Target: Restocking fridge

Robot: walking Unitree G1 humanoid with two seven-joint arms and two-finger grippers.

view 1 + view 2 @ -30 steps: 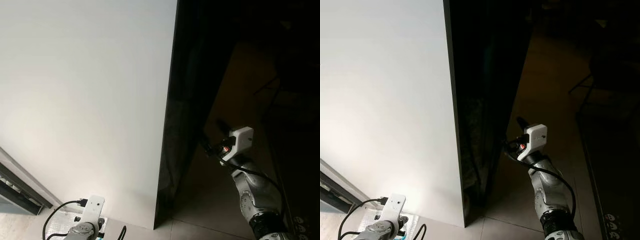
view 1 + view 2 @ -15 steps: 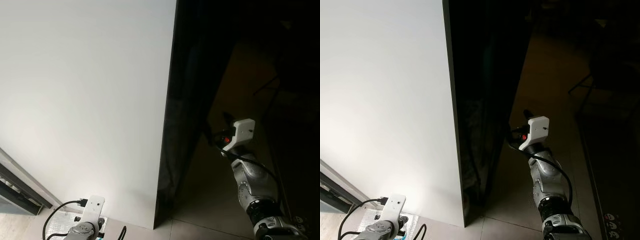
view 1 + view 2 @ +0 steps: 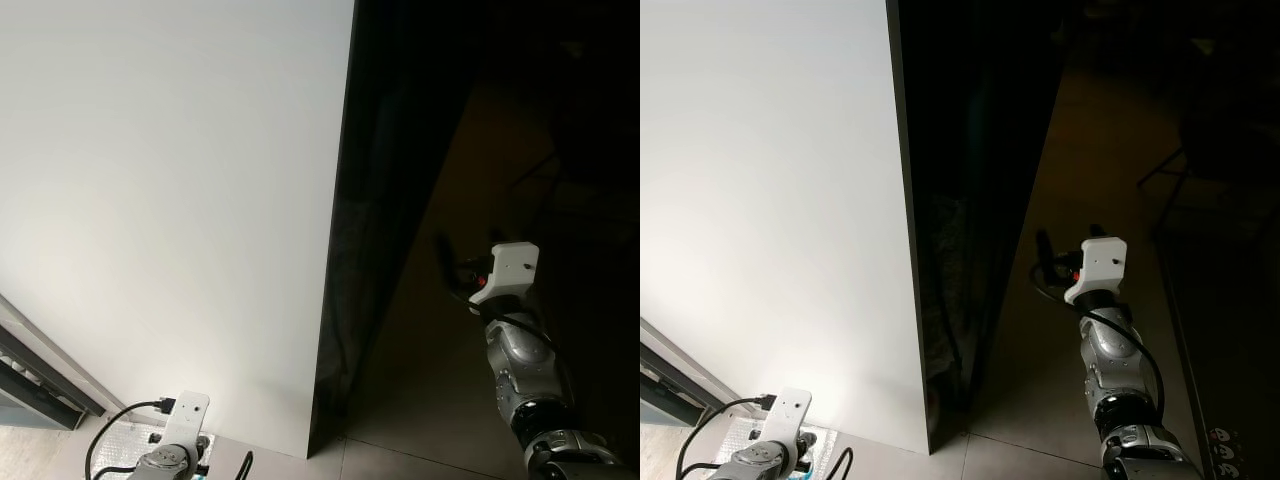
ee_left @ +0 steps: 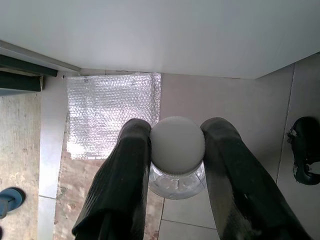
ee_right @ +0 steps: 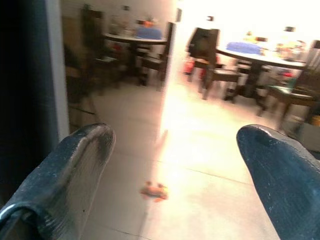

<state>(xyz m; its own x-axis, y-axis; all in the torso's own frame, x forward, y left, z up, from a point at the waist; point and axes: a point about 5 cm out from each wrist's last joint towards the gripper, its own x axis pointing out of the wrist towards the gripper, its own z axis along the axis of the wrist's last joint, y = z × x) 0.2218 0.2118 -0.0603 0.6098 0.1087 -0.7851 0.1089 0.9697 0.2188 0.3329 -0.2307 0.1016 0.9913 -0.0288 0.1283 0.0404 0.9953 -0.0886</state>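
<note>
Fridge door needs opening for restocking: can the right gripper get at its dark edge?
Probably yes: the right gripper is open, holds nothing, and hangs beside the fridge door with bare floor between them.

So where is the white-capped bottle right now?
The bottle sits clamped between the left gripper's fingers, low at the robot's left, above the tiled floor near the bubble-wrap sheet.
</note>
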